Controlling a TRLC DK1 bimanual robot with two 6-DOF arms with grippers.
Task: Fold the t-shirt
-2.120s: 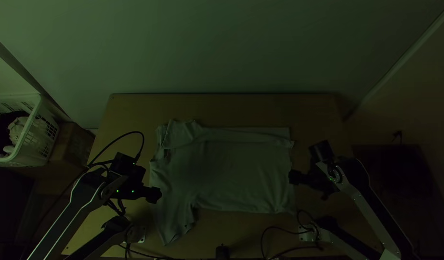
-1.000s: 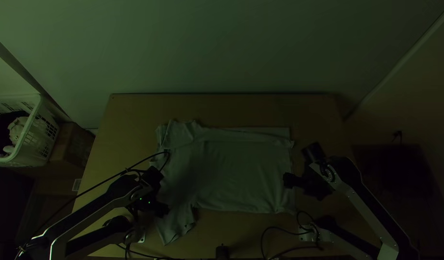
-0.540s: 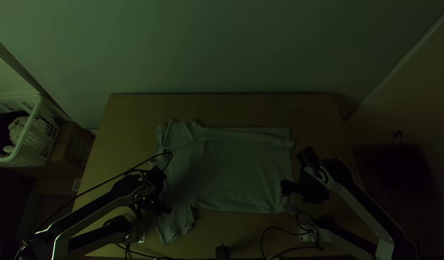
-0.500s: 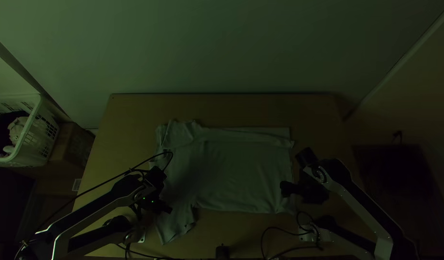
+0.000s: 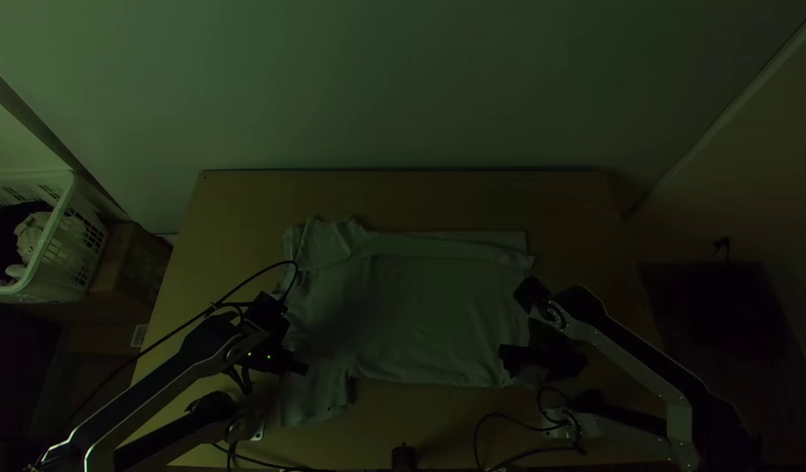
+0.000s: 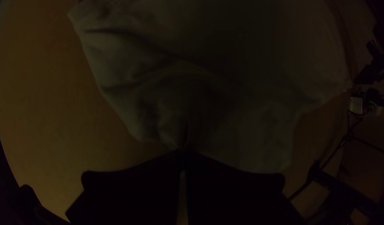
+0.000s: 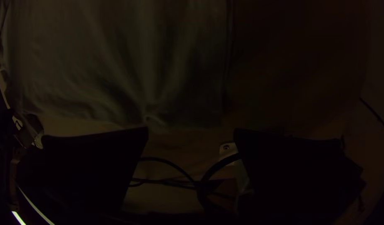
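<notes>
Top view: the t-shirt (image 5: 420, 315) lies across the middle of the table (image 5: 403, 192), its far side turned inward in a long strip (image 5: 447, 245) and its near sleeve (image 5: 316, 402) pointing toward the arms' bases. I judge the first side fold made and the second, on the near side, in hand. My left gripper (image 6: 183, 151) is closed, pinching gathered cloth at the shirt's edge beside that sleeve. My right gripper (image 7: 191, 130) stands wide with nothing between its fingers, near the hem's close corner, where a small pucker (image 7: 152, 118) rises in the side edge just ahead of the fingertips. The next move, as I read it, calls for the right to close on that edge, then for both arms to lift together and carry the near side over the body. A shallow bite on the right could let the corner slip and leave the fold crooked.
</notes>
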